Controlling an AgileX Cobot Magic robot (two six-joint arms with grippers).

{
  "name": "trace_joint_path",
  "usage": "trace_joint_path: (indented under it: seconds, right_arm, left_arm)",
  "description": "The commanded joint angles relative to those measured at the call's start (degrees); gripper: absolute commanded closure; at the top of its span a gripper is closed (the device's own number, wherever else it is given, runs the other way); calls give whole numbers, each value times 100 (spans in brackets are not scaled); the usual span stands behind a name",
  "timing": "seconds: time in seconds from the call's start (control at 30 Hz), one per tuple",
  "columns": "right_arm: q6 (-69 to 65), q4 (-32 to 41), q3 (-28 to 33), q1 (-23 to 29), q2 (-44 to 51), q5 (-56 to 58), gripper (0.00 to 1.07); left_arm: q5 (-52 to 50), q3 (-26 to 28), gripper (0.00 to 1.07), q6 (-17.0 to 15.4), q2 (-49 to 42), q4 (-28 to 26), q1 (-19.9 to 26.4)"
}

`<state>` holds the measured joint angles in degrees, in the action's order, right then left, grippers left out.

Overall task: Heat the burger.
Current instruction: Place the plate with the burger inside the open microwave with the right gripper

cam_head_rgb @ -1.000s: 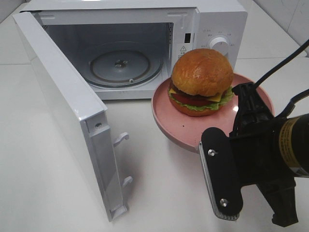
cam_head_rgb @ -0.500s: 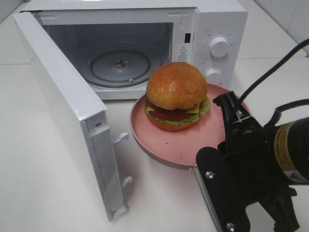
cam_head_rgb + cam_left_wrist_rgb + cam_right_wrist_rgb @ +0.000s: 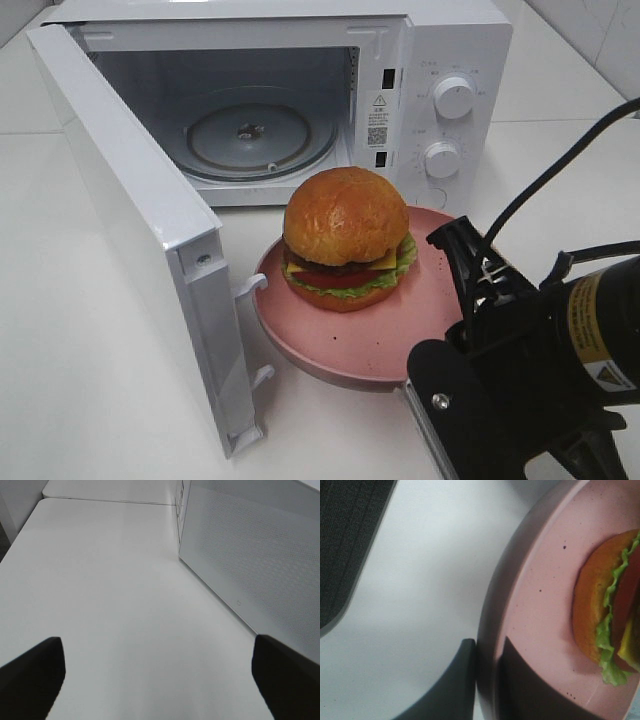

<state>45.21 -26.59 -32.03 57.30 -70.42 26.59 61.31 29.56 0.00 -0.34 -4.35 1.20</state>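
1. My right claw (image 3: 487,652) pinches nearly shut on the plate (image 3: 400,340) rim; my left claw (image 3: 159,675) gapes wide, empty.
2. The burger (image 3: 345,240) sits on that plate, before the open microwave (image 3: 470,50).
3. Likely soft, light and loosely stacked, so I carry the stiff plate level.

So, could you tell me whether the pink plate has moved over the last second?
Yes. The pink plate, carrying the burger, has shifted left toward the open microwave door; the lower knob the burger hid now shows.
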Motion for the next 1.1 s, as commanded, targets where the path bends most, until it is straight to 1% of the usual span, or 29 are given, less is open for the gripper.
trace_joint_path:
  seconds: [0.03,0.07,0.1,0.13,0.17,0.3,0.33,0.37,0.4,0.43,0.67,0.7,0.73,0.77,0.8,0.87,0.93,0.97,1.0,1.03,1.1]
  right_arm:
    - [189,-86,-46,-11,52,-241,102]
    - [218,-80,-52,-69,52,-264,102]
    - [304,6,-97,-269,52,-315,102]
    - [304,6,-97,-269,52,-315,102]
    - [441,11,-143,-447,52,-372,102]
    - [722,63,-195,-590,52,-510,102]
    - [859,155,-195,-607,52,-602,102]
    - [1226,413,-195,-659,52,-716,102]
    - [1226,413,-195,-659,52,-716,102]
    - [1547,728,-195,-705,52,-808,102]
    - [2091,1157,-195,-1037,52,-980,102]
    - [2194,1261,-195,-1100,52,-991,102]
    - [2406,1524,-195,-1197,52,-1008,102]
    - [2406,1524,-195,-1197,52,-1008,102]
    - [2630,1736,-195,-1272,52,-1066,102]
    - [2739,1845,-195,-1283,52,-1123,102]
    - [3054,2149,-195,-1369,52,-1295,102]
    - [3054,2149,-195,-1369,52,-1295,102]
    - [3254,2395,-195,-1444,52,-1398,102]
    - [3254,2395,-195,-1444,52,-1398,102]
    - [3581,2659,-195,-1564,52,-1427,102]
  left_arm:
    - [-6,0,14,0,-34,-17,11]
    - [-6,0,14,0,-34,-17,11]
    - [-6,0,14,0,-34,-17,11]
    - [-6,0,14,0,-34,-17,11]
    - [-6,0,14,0,-34,-17,11]
    - [-6,0,14,0,-34,-17,11]
    - [-6,0,14,0,-34,-17,11]
    - [-6,0,14,0,-34,-17,11]
    - [-6,0,14,0,-34,-17,11]
    - [-6,0,14,0,-34,-17,11]
    - [-6,0,14,0,-34,-17,11]
    - [-6,0,14,0,-34,-17,11]
    - [-6,0,14,0,-34,-17,11]
    - [-6,0,14,0,-34,-17,11]
    - [-6,0,14,0,-34,-17,11]
    - [-6,0,14,0,-34,-17,11]
    - [-6,0,14,0,-34,-17,11]
    - [-6,0,14,0,-34,-17,11]
    - [-6,0,14,0,-34,-17,11]
    - [-6,0,14,0,-34,-17,11]
    - [-6,0,14,0,-34,-17,11]
